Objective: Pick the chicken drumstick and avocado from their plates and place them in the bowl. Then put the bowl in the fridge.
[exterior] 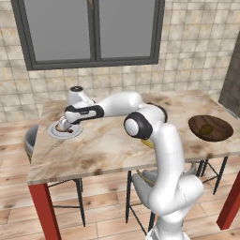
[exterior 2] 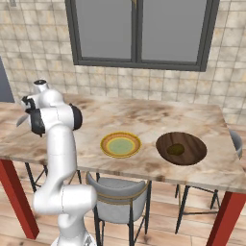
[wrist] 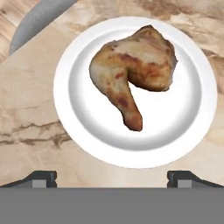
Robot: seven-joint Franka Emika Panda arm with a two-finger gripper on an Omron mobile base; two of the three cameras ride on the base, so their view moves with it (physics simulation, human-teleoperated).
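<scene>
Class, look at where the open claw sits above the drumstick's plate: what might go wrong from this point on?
1. The chicken drumstick lies slantwise on the white plate, thick at one end and thin at the bone; the open claw may close on the narrow end and let it slip.
2. That plate sits near the table's corner; a push might slide it toward the edge.
3. The bowl, already holding the avocado, stands far across the table, so the carry is long.

A home kitchen or dining corner is showing here: beige tiled walls are running behind a grey-framed window (exterior 2: 139,31), a marble-topped table (exterior 2: 144,115) on red legs is standing on a wooden plank floor (exterior: 14,206), and grey chairs (exterior 2: 120,197) are sitting tucked beneath it.
</scene>
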